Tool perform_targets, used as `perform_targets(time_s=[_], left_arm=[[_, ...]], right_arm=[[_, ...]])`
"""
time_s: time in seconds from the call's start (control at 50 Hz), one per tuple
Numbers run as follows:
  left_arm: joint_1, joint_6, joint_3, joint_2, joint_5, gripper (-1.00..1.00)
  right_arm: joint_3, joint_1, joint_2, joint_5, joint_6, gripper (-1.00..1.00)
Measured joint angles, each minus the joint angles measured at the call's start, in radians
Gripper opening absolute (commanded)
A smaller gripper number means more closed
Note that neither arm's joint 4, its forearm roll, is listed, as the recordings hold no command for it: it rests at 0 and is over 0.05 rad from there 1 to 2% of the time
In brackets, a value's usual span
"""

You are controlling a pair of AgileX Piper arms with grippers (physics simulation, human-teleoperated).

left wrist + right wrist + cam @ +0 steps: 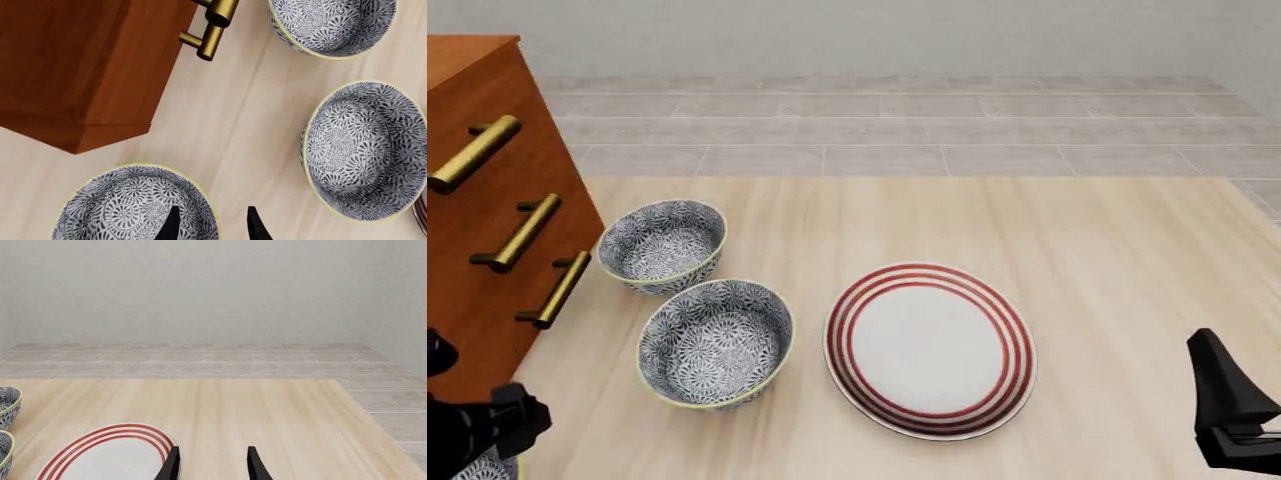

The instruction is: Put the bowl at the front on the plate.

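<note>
My left gripper (210, 227) hangs over the bowl (137, 205) at the front, the nearest of three patterned bowls. In the left wrist view its two dark fingers stand apart, one over the inside of the bowl and the other just outside the rim, so the rim lies between them. I cannot tell whether either finger touches it. In the front view only a sliver of this bowl (487, 468) shows at the bottom left corner, mostly hidden by my left arm.

The middle bowl (717, 343) sits on the table (1094, 260) just left of the plate (930, 350), close to it but with a narrow strip of wood between them. The far bowl (662, 245) stands behind the middle one, very close to it; they do not touch. Both are upright. To the left of the bowls stands a brown wooden cabinet (481, 200) with brass handles (521, 232).

The plate lies flat on the table and holds nothing. My right gripper (210, 465) is low over the table just right of the plate's near edge, fingers apart, gripping nothing. In the front view the right arm shows only at the bottom right corner, well apart from the bowls.
</note>
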Motion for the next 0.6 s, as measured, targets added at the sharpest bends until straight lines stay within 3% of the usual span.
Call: perform_targets(time_s=[0.6], left_arm=[[0.004, 0.0, 0.07, 0.1, -0.135, 1.0]], right_arm=[[0.0, 0.0, 0.0, 0.0, 0.0, 1.0]])
